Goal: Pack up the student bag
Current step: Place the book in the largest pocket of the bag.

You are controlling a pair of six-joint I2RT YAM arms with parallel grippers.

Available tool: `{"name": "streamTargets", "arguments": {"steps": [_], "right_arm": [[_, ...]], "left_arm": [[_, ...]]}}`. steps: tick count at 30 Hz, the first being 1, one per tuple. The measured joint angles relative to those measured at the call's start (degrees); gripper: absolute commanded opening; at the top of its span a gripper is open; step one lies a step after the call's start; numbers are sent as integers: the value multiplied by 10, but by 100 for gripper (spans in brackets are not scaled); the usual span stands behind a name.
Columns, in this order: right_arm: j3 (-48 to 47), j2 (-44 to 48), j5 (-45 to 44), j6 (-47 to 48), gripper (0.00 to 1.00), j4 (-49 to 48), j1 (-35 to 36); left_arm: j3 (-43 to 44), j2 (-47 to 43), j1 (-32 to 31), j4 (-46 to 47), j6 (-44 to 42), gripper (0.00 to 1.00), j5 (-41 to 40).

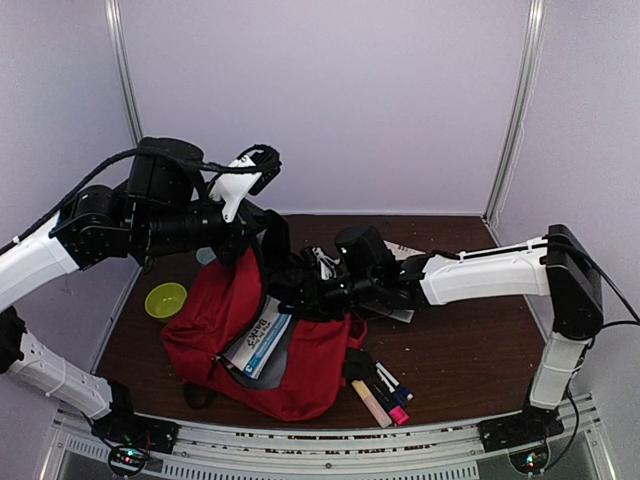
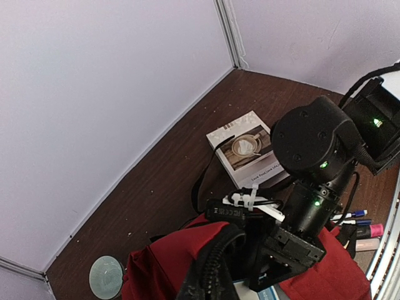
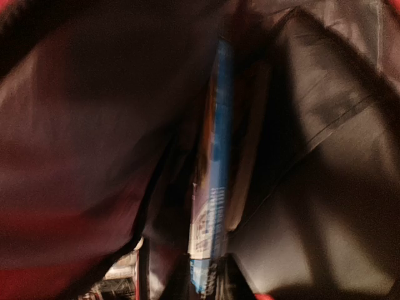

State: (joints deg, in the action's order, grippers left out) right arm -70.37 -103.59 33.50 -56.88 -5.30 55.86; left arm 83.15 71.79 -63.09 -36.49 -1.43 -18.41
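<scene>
The red student bag [image 1: 300,375] lies open on the table, its top edge lifted. My left gripper [image 1: 266,234] is shut on the bag's black zipper rim [image 2: 212,262] and holds it up; its fingers are hidden by the fabric. My right gripper [image 1: 312,290] reaches into the bag's mouth and also shows in the left wrist view [image 2: 281,250]. In the right wrist view it is inside the dark lining, slightly open at the edge of a blue and white book [image 3: 212,200]. That book [image 1: 258,343] sticks partly out of the opening.
Several markers [image 1: 388,392] lie by the bag's right side. A book with a coffee cup cover [image 2: 247,150] lies behind the right arm. A green bowl [image 1: 166,299] and a pale round lid [image 2: 105,277] sit left of the bag.
</scene>
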Motion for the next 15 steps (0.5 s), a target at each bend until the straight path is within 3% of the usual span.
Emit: {"name": "streamTargets", "arguments": {"steps": [7,12,15], "right_arm": [[-26,25,-65,97,54,82,-8],[-26,158,-97,213,65,206,-38],[-20,252,-130,265,65,248,-98]], "left_arm": [[-1,-3,0,0,2,0,-14],[-10,-11,0,3,4,0,-26],[-10,-11,0,4,4,0,-26]]}}
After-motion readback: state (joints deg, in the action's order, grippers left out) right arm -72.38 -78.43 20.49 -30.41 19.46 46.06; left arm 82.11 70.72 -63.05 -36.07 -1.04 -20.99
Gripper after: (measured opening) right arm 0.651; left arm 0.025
